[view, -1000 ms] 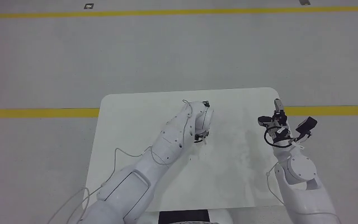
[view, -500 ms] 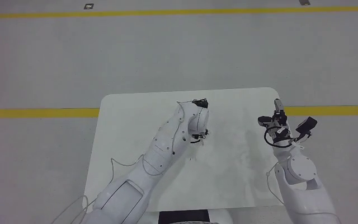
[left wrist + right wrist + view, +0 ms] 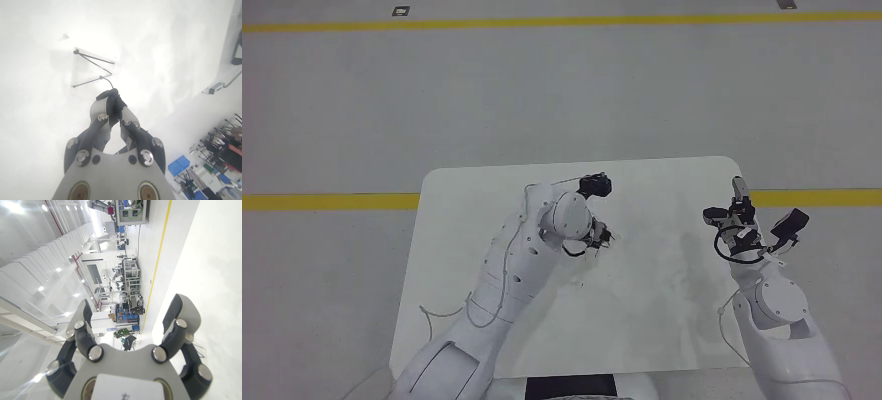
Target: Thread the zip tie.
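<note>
1. White tabletop with rounded corners [image 3: 472,260]; the left arm stretches over its middle.
2. The left gripper [image 3: 113,92] is clenched. Its two grey fingers [image 3: 96,108], wrapped in dark padding at the tips, meet on the end of a thin dark plastic zip tie [image 3: 88,81]. From above, this gripper [image 3: 597,238] is held well above the centre of the table.
3. From the pinched end the zip tie curves a short way to a small block-like joint. It then zigzags across a clear, flat, rectangular plate [image 3: 83,70], which hangs above the table just ahead of the fingertips. Whether the zigzag is one strip or several cannot be told.
4. The right gripper [image 3: 726,201] is held up at the table's right edge, well apart from the plate and the zip tie.
5. In its own wrist view the right gripper [image 3: 130,301] has its ribbed black pads spread wide with nothing between them, facing the hall beyond the table.
</note>
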You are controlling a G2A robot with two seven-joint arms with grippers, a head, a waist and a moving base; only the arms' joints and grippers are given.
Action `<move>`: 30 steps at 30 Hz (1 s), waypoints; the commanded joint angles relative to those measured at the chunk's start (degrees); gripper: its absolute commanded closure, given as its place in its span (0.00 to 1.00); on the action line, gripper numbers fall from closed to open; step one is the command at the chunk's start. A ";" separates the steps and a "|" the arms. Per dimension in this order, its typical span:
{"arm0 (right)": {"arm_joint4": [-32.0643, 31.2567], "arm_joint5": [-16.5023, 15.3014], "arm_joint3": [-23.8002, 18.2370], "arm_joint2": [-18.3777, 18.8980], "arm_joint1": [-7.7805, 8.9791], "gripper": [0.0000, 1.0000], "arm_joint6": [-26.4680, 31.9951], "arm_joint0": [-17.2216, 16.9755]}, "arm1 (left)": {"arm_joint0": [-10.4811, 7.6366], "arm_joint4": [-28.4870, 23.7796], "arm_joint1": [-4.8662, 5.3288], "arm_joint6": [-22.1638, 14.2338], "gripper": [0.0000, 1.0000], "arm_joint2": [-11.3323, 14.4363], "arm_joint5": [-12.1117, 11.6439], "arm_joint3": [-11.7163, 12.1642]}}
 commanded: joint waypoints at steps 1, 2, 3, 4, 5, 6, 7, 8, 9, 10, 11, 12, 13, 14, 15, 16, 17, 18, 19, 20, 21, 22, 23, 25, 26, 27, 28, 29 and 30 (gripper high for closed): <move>0.00 0.00 0.00 0.00 0.00 0.00 0.00 0.00 | 0.27 -2.79 0.54 0.00 1.00 -0.27 -2.27 0.08; 0.00 0.00 0.00 0.00 0.00 0.00 0.00 0.00 | 0.29 -4.16 0.80 0.00 1.00 -0.35 -3.17 0.34; 0.00 0.00 0.00 0.00 0.00 0.00 0.00 0.00 | 0.20 -6.14 1.14 0.00 1.00 -0.34 -4.53 0.72; 0.00 0.00 0.00 0.00 0.00 0.00 0.00 0.00 | 0.06 -7.65 1.42 0.00 1.00 -0.11 -5.92 1.34; 0.00 0.00 0.00 0.00 0.00 0.00 0.00 0.00 | -0.22 -8.91 1.73 0.00 1.00 0.27 -7.42 1.92; 0.00 0.00 0.00 0.00 0.00 0.00 0.00 0.00 | -0.22 -8.91 1.73 0.00 1.00 0.27 -7.42 1.92; 0.00 0.00 0.00 0.00 0.00 0.00 0.00 0.00 | -0.22 -8.91 1.73 0.00 1.00 0.27 -7.42 1.92; 0.00 0.00 0.00 0.00 0.00 0.00 0.00 0.00 | -0.22 -8.91 1.73 0.00 1.00 0.27 -7.42 1.92; 0.00 0.00 0.00 0.00 0.00 0.00 0.00 0.00 | -0.22 -8.91 1.73 0.00 1.00 0.27 -7.42 1.92; 0.00 0.00 0.00 0.00 0.00 0.00 0.00 0.00 | -0.22 -8.91 1.73 0.00 1.00 0.27 -7.42 1.92; 0.00 0.00 0.00 0.00 0.00 0.00 0.00 0.00 | -0.22 -8.91 1.73 0.00 1.00 0.27 -7.42 1.92; 0.00 0.00 0.00 0.00 0.00 0.00 0.00 0.00 | -0.22 -8.91 1.73 0.00 1.00 0.27 -7.42 1.92; 0.00 0.00 0.00 0.00 0.00 0.00 0.00 0.00 | -0.22 -8.91 1.73 0.00 1.00 0.27 -7.42 1.92; 0.00 0.00 0.00 0.00 0.00 0.00 0.00 0.00 | -0.22 -8.91 1.73 0.00 1.00 0.27 -7.42 1.92; 0.00 0.00 0.00 0.00 0.00 0.00 0.00 0.00 | -0.22 -8.91 1.73 0.00 1.00 0.27 -7.42 1.92; 0.00 0.00 0.00 0.00 0.00 0.00 0.00 0.00 | -0.22 -8.91 1.73 0.00 1.00 0.27 -7.42 1.92; 0.00 0.00 0.00 0.00 0.00 0.00 0.00 0.00 | -0.22 -8.91 1.73 0.00 1.00 0.27 -7.42 1.92; 0.00 0.00 0.00 0.00 0.00 0.00 0.00 0.00 | -0.22 -8.91 1.73 0.00 1.00 0.27 -7.42 1.92; 0.00 0.00 0.00 0.00 0.00 0.00 0.00 0.00 | -0.22 -8.91 1.73 0.00 1.00 0.27 -7.42 1.92; 0.00 0.00 0.00 0.00 0.00 0.00 0.00 0.00 | -0.22 -8.91 1.73 0.00 1.00 0.27 -7.42 1.92; 0.00 0.00 0.00 0.00 0.00 0.00 0.00 0.00 | -0.22 -8.91 1.73 0.00 1.00 0.27 -7.42 1.92; 0.00 0.00 0.00 0.00 0.00 0.00 0.00 0.00 | -0.22 -8.91 1.73 0.00 1.00 0.27 -7.42 1.92; 0.00 0.00 0.00 0.00 0.00 0.00 0.00 0.00 | -0.22 -8.91 1.73 0.00 1.00 0.27 -7.42 1.92; 0.00 0.00 0.00 0.00 0.00 0.00 0.00 0.00 | -0.22 -8.91 1.73 0.00 1.00 0.27 -7.42 1.92; 0.00 0.00 0.00 0.00 0.00 0.00 0.00 0.00 | -0.22 -8.91 1.73 0.00 1.00 0.27 -7.42 1.92; 0.00 0.00 0.00 0.00 0.00 0.00 0.00 0.00 | -0.22 -8.91 1.73 0.00 1.00 0.27 -7.42 1.92; 0.00 0.00 0.00 0.00 0.00 0.00 0.00 0.00 | -0.22 -8.91 1.73 0.00 1.00 0.27 -7.42 1.92; 0.00 0.00 0.00 0.00 0.00 0.00 0.00 0.00 | -0.22 -8.91 1.73 0.00 1.00 0.27 -7.42 1.92; 0.00 0.00 0.00 0.00 0.00 0.00 0.00 0.00 | -0.22 -8.91 1.73 0.00 1.00 0.27 -7.42 1.92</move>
